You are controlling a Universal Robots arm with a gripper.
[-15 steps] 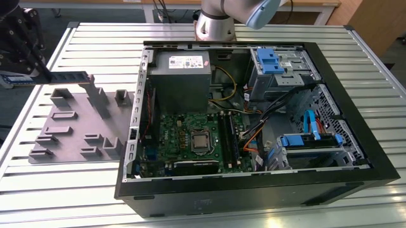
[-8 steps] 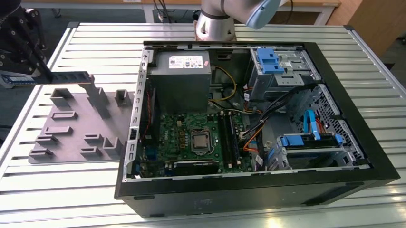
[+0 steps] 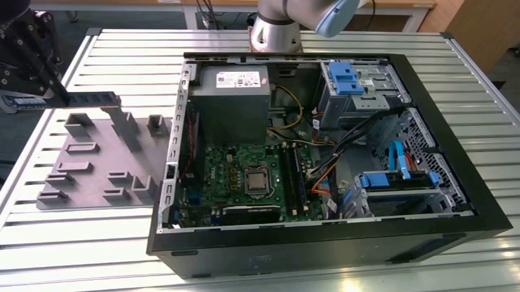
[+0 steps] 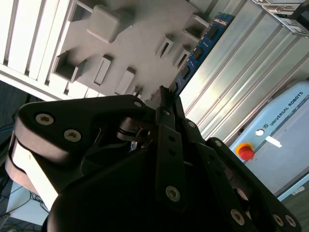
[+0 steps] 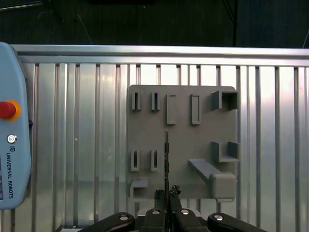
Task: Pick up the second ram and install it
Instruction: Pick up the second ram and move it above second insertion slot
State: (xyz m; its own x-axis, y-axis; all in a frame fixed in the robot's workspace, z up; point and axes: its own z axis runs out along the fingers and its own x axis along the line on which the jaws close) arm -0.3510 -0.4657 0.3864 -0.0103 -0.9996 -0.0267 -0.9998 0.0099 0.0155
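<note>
Hand (image 5: pixel 166 193) pinching the second ram (image 5: pixel 166 157) near its middle, held on edge, its long axis running level across the fingertips. Beneath the hand lies the grey holder tray (image 5: pixel 183 140), bordered by bare slatted table (image 5: pixel 87 145); the open computer case (image 3: pixel 325 243) stands beyond one end of the ram.

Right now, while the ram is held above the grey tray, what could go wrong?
1. The pincer grips the second ram only near its middle, so the stick may tilt or slip.
2. Inside the computer case, cables hang close to the memory slots; the stick might snag them.
</note>
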